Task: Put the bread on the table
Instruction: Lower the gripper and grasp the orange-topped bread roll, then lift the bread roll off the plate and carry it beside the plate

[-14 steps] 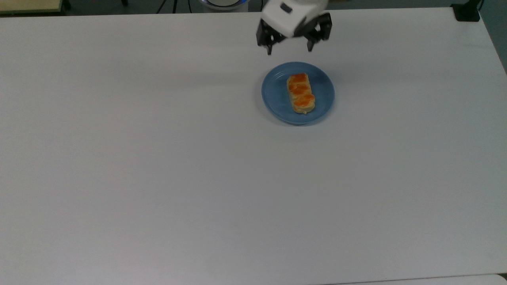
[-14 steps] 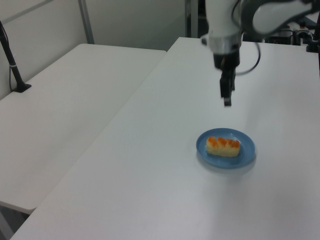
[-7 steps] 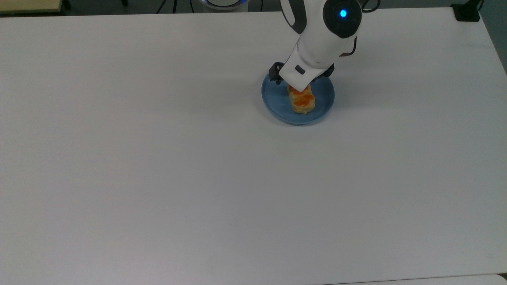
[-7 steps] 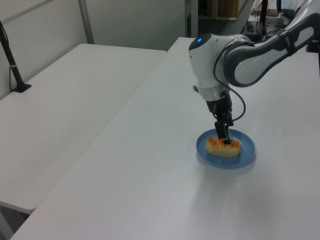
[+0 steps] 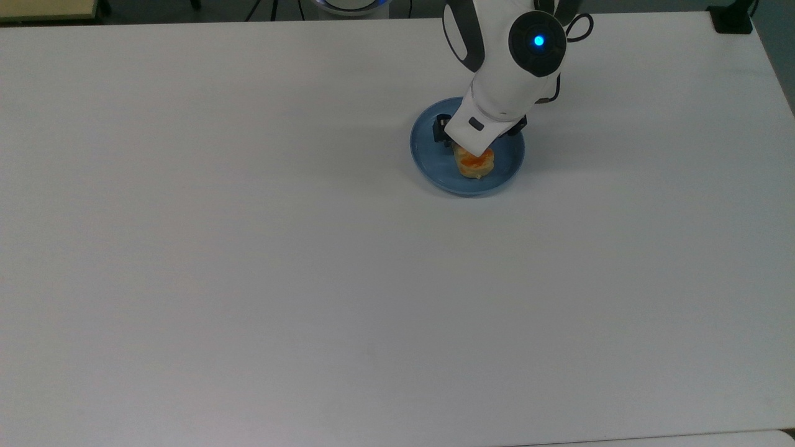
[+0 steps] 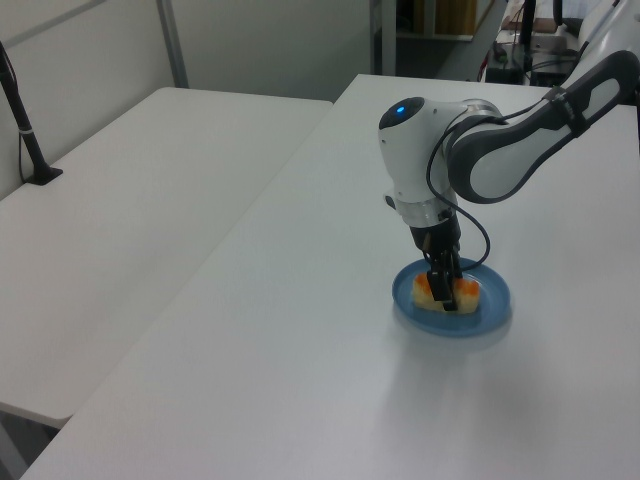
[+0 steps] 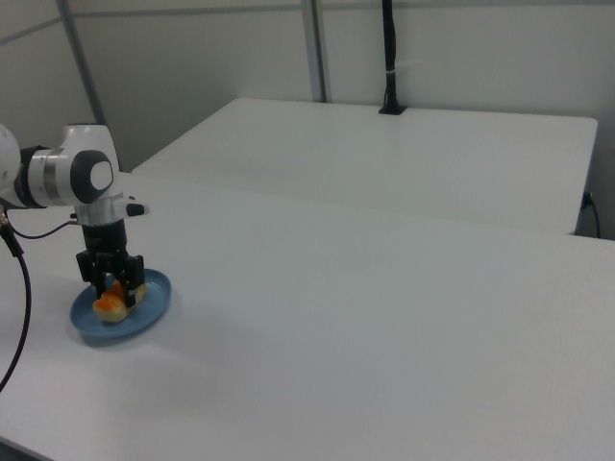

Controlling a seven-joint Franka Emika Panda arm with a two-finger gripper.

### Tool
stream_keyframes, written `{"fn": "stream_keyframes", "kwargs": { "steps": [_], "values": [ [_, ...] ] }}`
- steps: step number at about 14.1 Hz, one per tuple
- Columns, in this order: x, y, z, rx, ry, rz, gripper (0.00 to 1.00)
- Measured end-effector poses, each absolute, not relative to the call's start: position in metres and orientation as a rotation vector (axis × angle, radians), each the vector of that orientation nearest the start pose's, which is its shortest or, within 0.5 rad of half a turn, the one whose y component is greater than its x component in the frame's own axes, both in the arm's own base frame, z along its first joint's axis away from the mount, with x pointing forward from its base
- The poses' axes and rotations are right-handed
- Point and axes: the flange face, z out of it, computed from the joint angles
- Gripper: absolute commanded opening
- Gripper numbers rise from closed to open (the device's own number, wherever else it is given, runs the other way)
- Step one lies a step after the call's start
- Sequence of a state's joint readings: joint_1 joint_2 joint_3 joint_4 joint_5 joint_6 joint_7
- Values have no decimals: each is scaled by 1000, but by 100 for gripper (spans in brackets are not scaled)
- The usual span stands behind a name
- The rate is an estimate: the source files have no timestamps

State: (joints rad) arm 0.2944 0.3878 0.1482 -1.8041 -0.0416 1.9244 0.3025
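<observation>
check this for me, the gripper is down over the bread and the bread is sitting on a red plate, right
Not quite: the plate is blue, not red, as the top view shows. The rest stands: the gripper is down over the bread, which sits on that plate.

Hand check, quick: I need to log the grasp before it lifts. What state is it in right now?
Hand: down at the bread on the blue plate, fingers astride the roll; whether it has closed cannot be told.
</observation>
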Motion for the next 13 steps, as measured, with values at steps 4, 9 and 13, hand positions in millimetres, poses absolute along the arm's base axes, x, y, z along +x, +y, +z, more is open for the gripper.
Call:
{"fn": "stream_keyframes", "kwargs": {
  "steps": [4, 9, 13],
  "values": [
    [556, 261, 321, -3179, -258, 385, 18],
    [568, 227, 378, -3193, -213, 339, 18],
    [598, 131, 386, -3229, -233, 318, 19]
  ]
}}
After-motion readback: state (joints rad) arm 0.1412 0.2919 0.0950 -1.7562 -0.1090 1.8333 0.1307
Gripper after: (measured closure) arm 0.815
